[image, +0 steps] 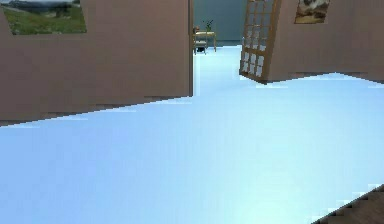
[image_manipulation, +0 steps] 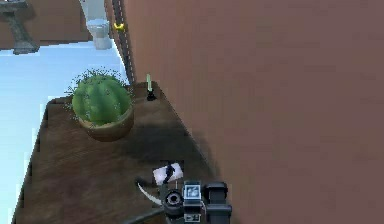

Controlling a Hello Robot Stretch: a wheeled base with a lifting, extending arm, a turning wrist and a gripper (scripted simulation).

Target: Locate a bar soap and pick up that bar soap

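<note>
One end effector point(image_manipulation: 145, 196) sits low in the arm side view, with the dark counter point(image_manipulation: 60, 175) behind it. How its fingers stand, and whether it holds anything, cannot be told (its far end merges with the dark surface). Two white marker squares point(image_manipulation: 193, 189) stand beside it. On the counter are one potted cactus point(image_manipulation: 100, 100) and one small dark upright object point(image_manipulation: 148, 88) near it. One toilet point(image_manipulation: 98, 30) stands beyond. Where the bar soap lies cannot be told. The forward view has two wall pictures point(image: 45, 15) and one paned door point(image: 257, 40).
</note>
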